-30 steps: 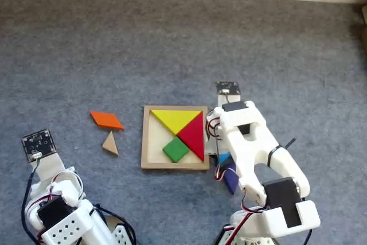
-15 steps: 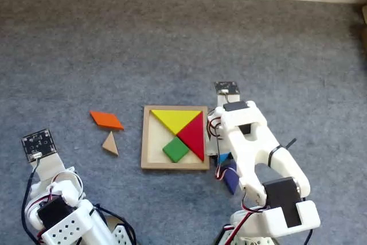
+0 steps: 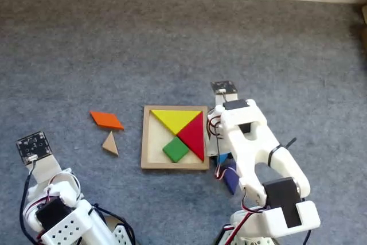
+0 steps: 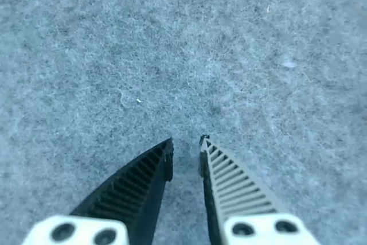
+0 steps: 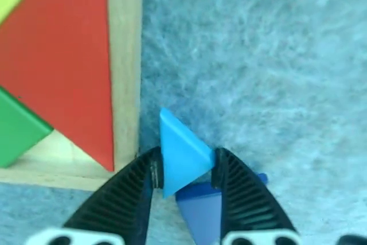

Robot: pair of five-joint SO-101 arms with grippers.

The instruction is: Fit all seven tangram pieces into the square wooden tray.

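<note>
So, I count three of the seven pieces home in the wooden tray [image 3: 146, 142]: the yellow triangle [image 3: 174, 120] along its far edge, the red triangle [image 3: 195, 136] against its right wall, and the green square [image 3: 176, 149] set like a diamond, touching both of them. Bare wood shows down the tray's left side and across its near edge, which is where I judge the rest must go. Four pieces are outside. The light blue triangle [image 5: 180, 153] sits just beside the tray's right outer wall, near its near corner, and my right gripper [image 5: 186, 159] is clamped on it, one finger on each side. I cannot tell whether the piece is lifted or resting on the desk [image 3: 86, 44]. The dark blue piece [image 5: 200, 213] lies just on the near side of it, partly hidden by the arm in the high view. On the other side of the tray, the orange parallelogram [image 3: 106, 120] and the tan triangle [image 3: 110, 143] lie on the grey felt, near each other and a little way from the tray's left wall. My left gripper [image 4: 186, 144] hangs over bare felt well apart from everything, fingers slightly parted and holding nothing. By my reckoning I am under halfway, with the fourth piece in hand.
</note>
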